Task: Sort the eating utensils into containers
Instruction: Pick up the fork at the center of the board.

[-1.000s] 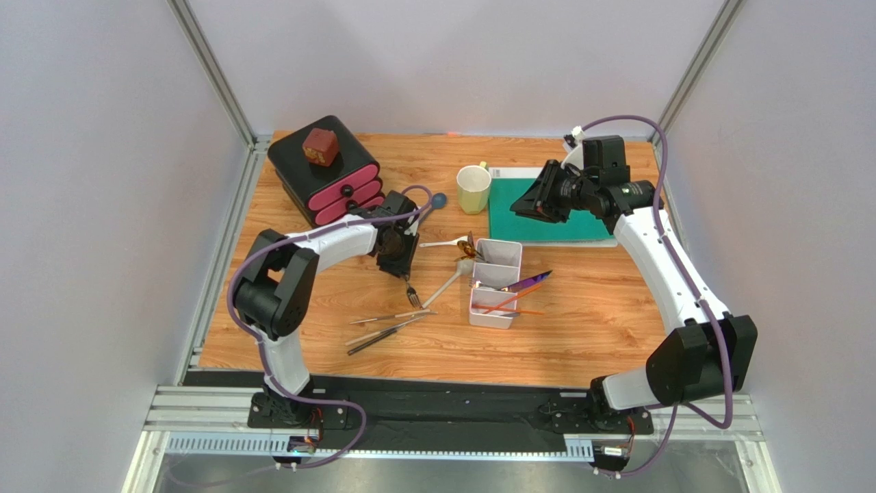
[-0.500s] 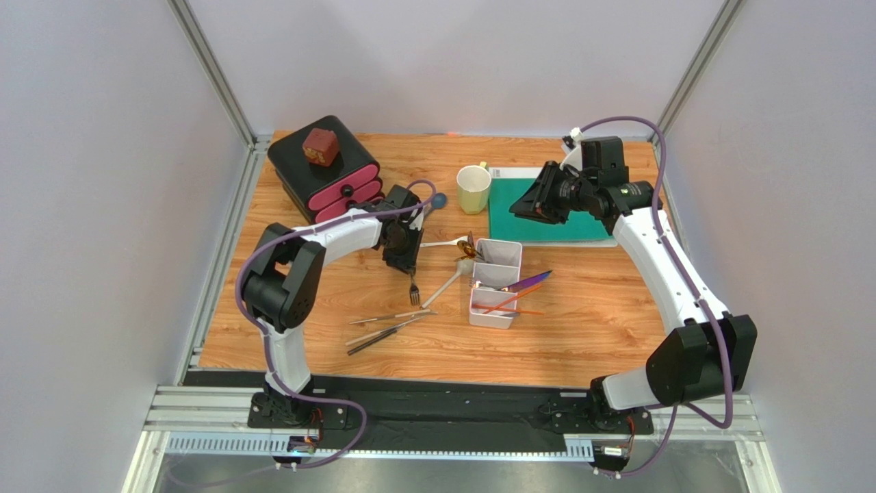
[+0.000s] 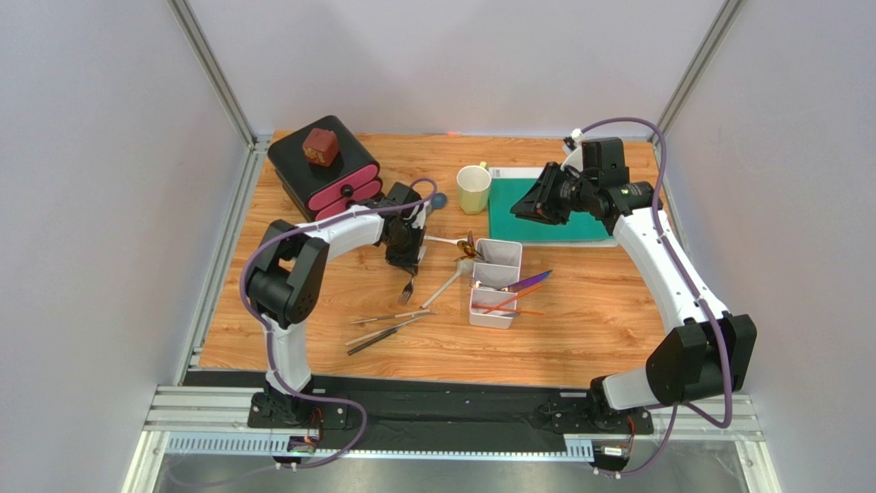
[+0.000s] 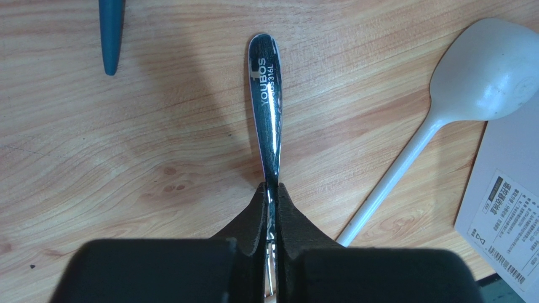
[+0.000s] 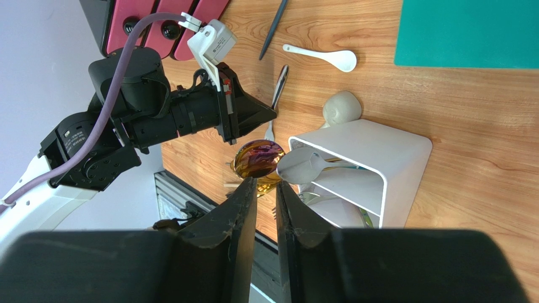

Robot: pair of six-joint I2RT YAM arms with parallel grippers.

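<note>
A wooden table (image 3: pixel 576 329) is enclosed by plain pale grey walls (image 3: pixel 452 62) with metal corner posts (image 3: pixel 211 72). A slotted metal rail (image 3: pixel 452 416) is fixed along the near edge.

Both arms are white shells with black joints, and a purple cable loops along each. The left claw (image 4: pixel 270 214) and right claw (image 5: pixel 266 202) are matte black — wedge-shaped fingers tapering to thin tips.
</note>
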